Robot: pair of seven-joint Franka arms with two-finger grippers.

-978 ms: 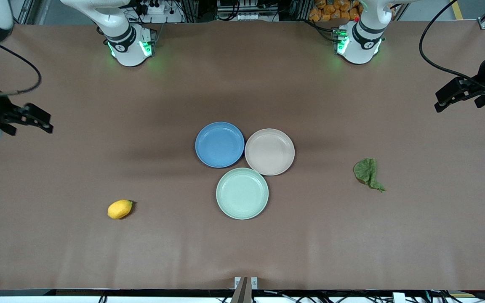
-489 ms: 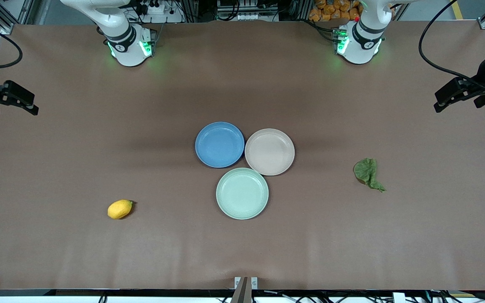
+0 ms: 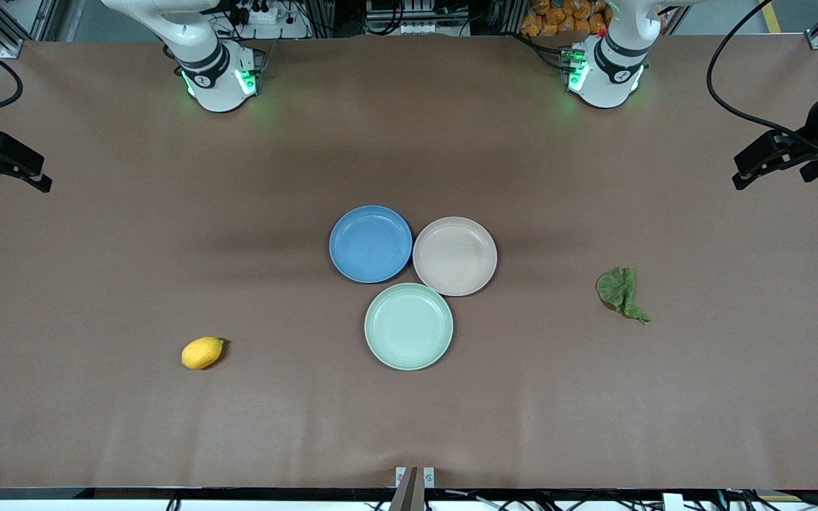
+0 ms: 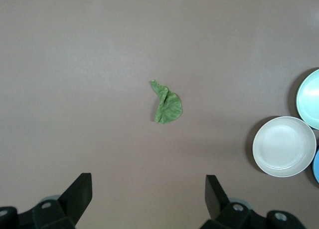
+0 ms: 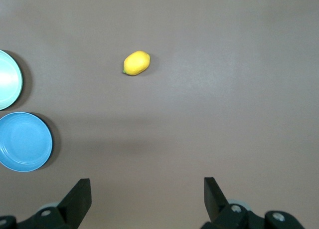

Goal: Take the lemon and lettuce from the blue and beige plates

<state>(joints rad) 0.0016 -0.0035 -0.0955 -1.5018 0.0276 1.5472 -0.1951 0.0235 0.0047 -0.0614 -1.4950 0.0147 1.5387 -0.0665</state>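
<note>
The lemon (image 3: 202, 353) lies on the bare table toward the right arm's end, nearer the front camera than the plates; it also shows in the right wrist view (image 5: 136, 63). The lettuce (image 3: 620, 292) lies on the bare table toward the left arm's end, and shows in the left wrist view (image 4: 166, 104). The blue plate (image 3: 371, 243) and the beige plate (image 3: 454, 256) sit side by side at mid-table, both empty. My right gripper (image 3: 25, 172) (image 5: 147, 201) is open and empty, high over the table's right-arm end. My left gripper (image 3: 753, 169) (image 4: 148, 199) is open and empty, high over the left-arm end.
A pale mint-green plate (image 3: 408, 326), empty, touches the other two plates and lies nearer the front camera. The arms' bases (image 3: 219, 74) (image 3: 602, 71) stand along the table's top edge. Brown paper covers the table.
My right gripper has moved up and outward toward the table's right-arm end edge. The left gripper, the lemon, the lettuce and the plates have not moved.
</note>
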